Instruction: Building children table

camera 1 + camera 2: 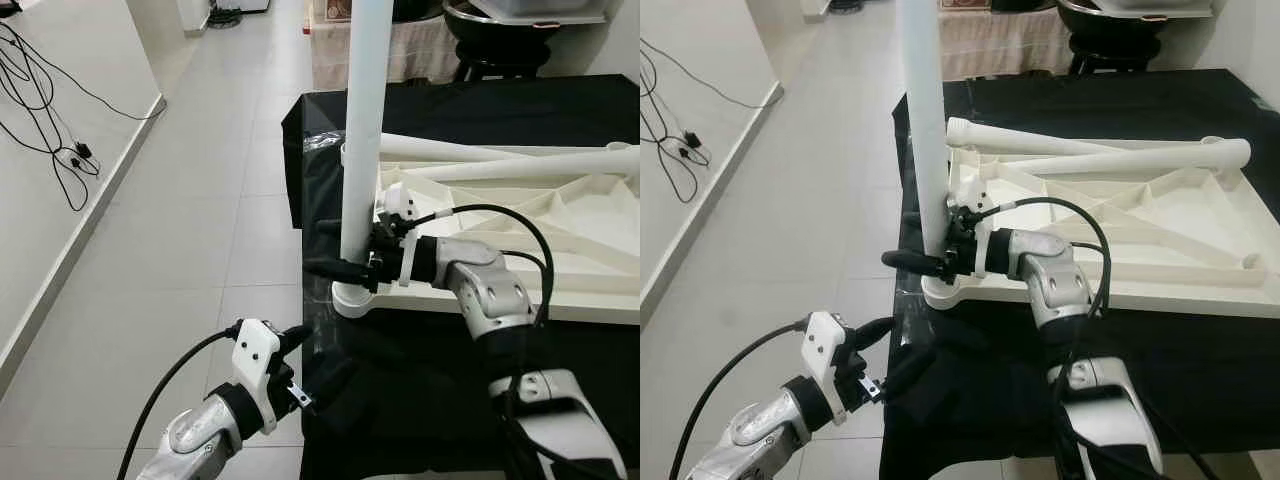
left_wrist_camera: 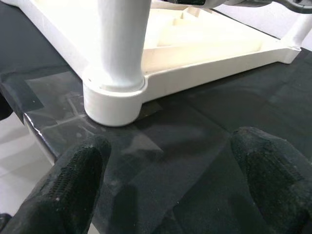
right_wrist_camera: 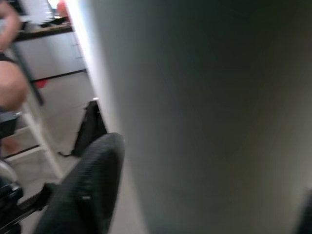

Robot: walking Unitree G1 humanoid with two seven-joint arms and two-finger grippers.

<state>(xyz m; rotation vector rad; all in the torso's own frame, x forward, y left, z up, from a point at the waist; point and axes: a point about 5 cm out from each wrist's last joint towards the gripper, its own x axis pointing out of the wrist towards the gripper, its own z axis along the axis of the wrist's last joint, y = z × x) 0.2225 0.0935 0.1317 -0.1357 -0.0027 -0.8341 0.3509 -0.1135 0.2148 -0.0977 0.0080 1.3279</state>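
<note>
Left pincer (image 1: 300,362) (spread) hovers near table edge; right pincer (image 1: 352,250) pinches upright leg (image 1: 362,120).

Free room: the grey floor (image 1: 200,230) from 9 to 12 o'clock, open up to the wall with its cables (image 1: 50,110). On the black worktop (image 1: 1200,370), a bare strip runs along 6 o'clock. Obstacles: the upright leg (image 1: 362,120) at the near corner, gripped by the right gripper (image 1: 352,255); the white tabletop (image 1: 1160,230) and two loose legs (image 1: 1110,158) occupy 1 to 3 o'clock. The left gripper (image 1: 296,365) hangs at 7 o'clock, apparently just clear of the worktop edge.
</note>
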